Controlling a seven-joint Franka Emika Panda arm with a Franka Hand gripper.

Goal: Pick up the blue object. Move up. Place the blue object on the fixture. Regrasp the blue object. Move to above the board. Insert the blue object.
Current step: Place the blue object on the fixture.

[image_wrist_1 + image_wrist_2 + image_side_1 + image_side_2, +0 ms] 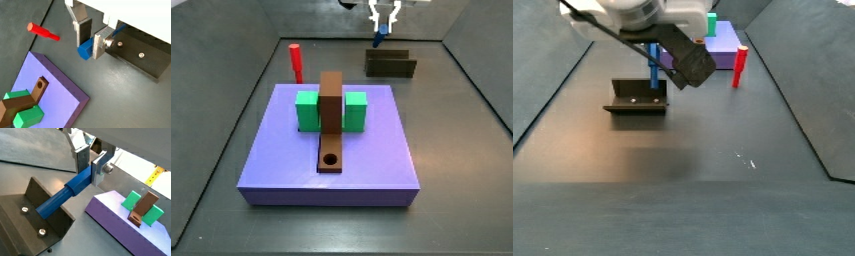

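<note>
I find the gripper (93,164) at top centre of a side view, its fingers (98,44) pinching one end of the blue object (67,192). The peg's other end hangs above the fixture (390,64), as both wrist views show. I judge pickup and lift done, placement on the fixture underway. Regrasp, transfer above the board (372,160) and insertion remain. The bar's hole (331,159) stands empty.

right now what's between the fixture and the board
Only bare dark floor, in a side view: fixture, board. The red peg stands off to the side. The claw holds the blue object above the fixture.
</note>
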